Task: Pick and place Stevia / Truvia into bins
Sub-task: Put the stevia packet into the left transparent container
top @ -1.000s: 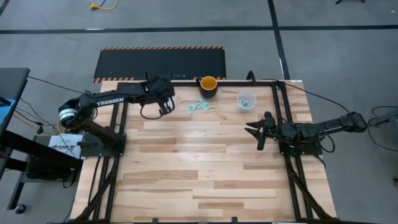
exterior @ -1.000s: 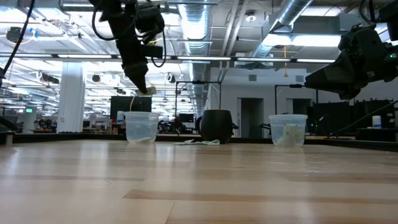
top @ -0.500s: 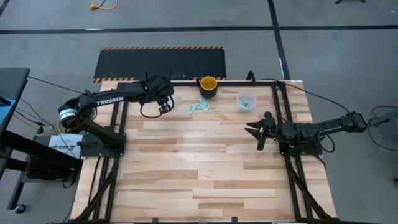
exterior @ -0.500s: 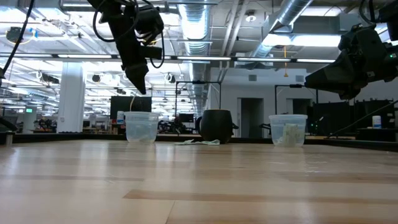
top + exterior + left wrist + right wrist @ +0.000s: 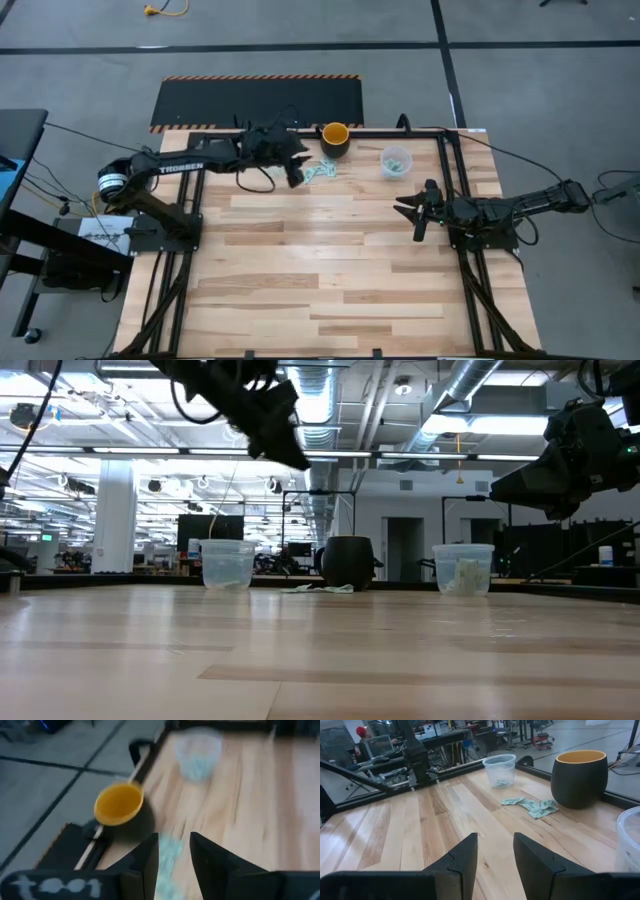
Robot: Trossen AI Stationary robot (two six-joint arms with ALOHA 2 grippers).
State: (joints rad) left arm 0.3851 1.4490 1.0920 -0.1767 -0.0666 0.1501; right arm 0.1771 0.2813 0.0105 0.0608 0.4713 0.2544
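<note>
Left gripper [image 5: 297,172] hangs above the table just beside the Stevia / Truvia pile [image 5: 318,172], fingers parted and nothing between them; likely lining up for another sachet. Pile lies loose on the wood in front of the yellow-orange cup [image 5: 335,135], between the two bins. Far bin [image 5: 395,161] holds several sachets. Near bin [image 5: 500,769], on the left arm's side, shows a few at its bottom. Right gripper [image 5: 417,211] waits near the table's right edge, fingers apart, empty.
</note>
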